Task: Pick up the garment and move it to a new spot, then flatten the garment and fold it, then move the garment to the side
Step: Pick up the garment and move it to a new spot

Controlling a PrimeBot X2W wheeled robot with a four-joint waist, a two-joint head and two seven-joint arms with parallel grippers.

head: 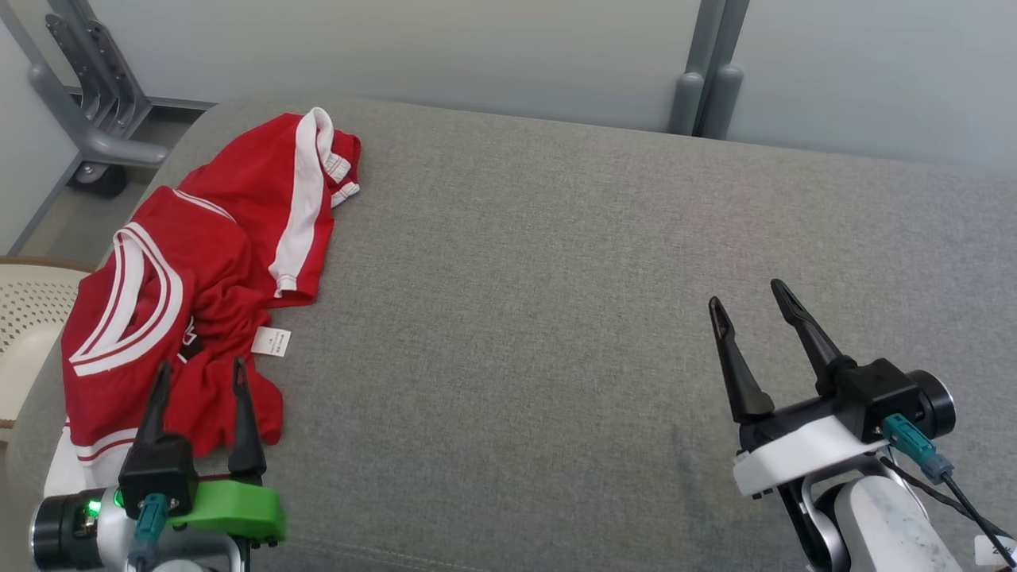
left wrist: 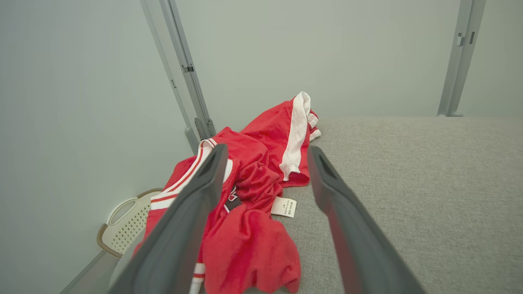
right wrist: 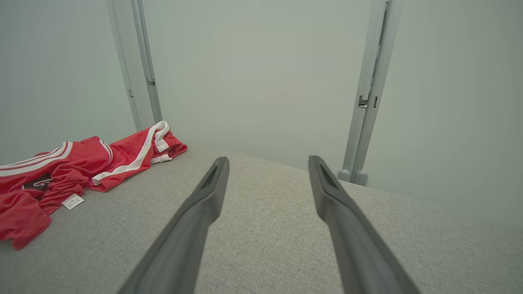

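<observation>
At the far left a cream perforated basket (head: 28, 318) with a brown rim sits beside and below the table (head: 516, 318), whose top is covered in grey woven fabric. The garment (head: 214, 238) lies crumpled on the table's left end, running from near the front edge toward the far-left corner. It is a bright red sports shirt with white trim. A striped red-and-white neckband curves across its left side, a broad white stripe runs down the part nearest the far edge, and striped cuffs or hems bunch at the top. A small white care label (head: 271, 342) sticks out from the folds onto the grey cloth. It has lines of dark print, too small to read. Just left of it a dark patch with a bit of red-and-white lettering peeks from a fold, and that cannot be read either. The left fingers (head: 243, 429) stand spread apart with nothing between them. In the head view they show in front of the garment's near edge, and they are held above the cloth without touching it. To the right the grey cloth is bare. At the lower right the right fingers (head: 732, 365) are likewise parted wide and hold nothing, well apart from the garment. Behind the table stand grey metal posts (head: 707, 87) and a pale wall.
</observation>
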